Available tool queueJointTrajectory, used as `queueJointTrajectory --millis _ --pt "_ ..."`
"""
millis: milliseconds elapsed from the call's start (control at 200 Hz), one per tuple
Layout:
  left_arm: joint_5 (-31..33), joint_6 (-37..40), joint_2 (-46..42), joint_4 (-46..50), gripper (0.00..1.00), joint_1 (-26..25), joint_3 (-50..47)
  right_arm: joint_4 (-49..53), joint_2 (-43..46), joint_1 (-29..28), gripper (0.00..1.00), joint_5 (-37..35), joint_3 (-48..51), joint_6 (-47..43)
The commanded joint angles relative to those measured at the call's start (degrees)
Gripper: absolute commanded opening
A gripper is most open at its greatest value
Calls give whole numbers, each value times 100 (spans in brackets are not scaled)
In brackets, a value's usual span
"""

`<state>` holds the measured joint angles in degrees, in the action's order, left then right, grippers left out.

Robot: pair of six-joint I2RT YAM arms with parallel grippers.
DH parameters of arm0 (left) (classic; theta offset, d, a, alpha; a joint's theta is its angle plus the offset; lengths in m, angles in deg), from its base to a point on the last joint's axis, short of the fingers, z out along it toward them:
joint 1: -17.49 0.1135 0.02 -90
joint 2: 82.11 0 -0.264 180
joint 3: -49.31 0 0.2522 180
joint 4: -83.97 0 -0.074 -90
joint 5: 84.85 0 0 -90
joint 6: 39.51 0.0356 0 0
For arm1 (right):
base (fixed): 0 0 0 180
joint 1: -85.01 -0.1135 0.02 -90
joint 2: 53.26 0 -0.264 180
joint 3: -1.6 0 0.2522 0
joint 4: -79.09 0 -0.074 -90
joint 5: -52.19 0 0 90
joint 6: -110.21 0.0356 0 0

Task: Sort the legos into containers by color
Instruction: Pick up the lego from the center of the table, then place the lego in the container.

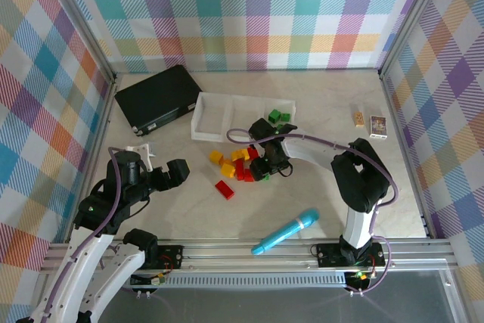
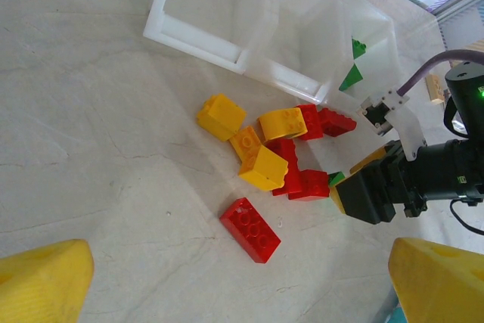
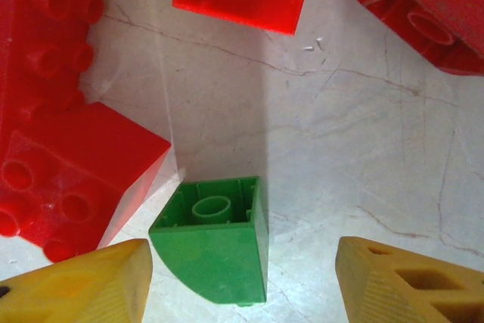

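Red and yellow legos [image 1: 236, 164] lie heaped on the table in front of the white tray of containers [image 1: 209, 115], and one red brick [image 1: 224, 189] lies apart from them. Several green legos [image 1: 278, 117] sit in the tray's right compartment. My right gripper [image 1: 265, 170] is down at the heap's right edge. It stands open astride a green lego [image 3: 215, 243] that lies on its side: the left finger [image 3: 83, 285] is close beside it, the right finger [image 3: 412, 281] well clear. My left gripper [image 2: 242, 285] hangs open left of the heap, near the lone red brick [image 2: 250, 229].
A flat black case [image 1: 157, 96] lies at the back left beside the tray. A blue stick [image 1: 286, 232] lies near the front edge. Two small cards [image 1: 369, 121] rest at the right wall. Bare table lies between the heap and the arm bases.
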<state>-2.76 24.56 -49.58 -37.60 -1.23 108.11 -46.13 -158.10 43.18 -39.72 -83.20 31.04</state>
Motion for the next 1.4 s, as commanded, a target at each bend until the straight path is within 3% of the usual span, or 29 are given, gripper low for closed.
queueJointTrajectory --millis 0,235,510,785,1060,1200,1395 --pt "29 27 1 -28 100 -53 -29 -169 -221 -19 63 21 -159 92" --pt "34 27 -7 -3 100 -62 -19 -201 -560 -58 55 78 -360 225" --pt "43 23 -13 -4 99 -62 -24 -31 -618 -54 43 -350 -404 412" --pt "43 19 -1 -19 100 -62 -31 222 -337 -54 33 -674 -400 663" --pt "43 20 -13 -10 100 -62 -28 536 192 -30 31 -962 -740 828" --pt "34 23 -16 -10 100 -62 -22 691 233 260 31 -1125 -1282 704" --pt "39 23 -54 13 100 -70 -20 671 -240 986 30 -788 -2309 477"
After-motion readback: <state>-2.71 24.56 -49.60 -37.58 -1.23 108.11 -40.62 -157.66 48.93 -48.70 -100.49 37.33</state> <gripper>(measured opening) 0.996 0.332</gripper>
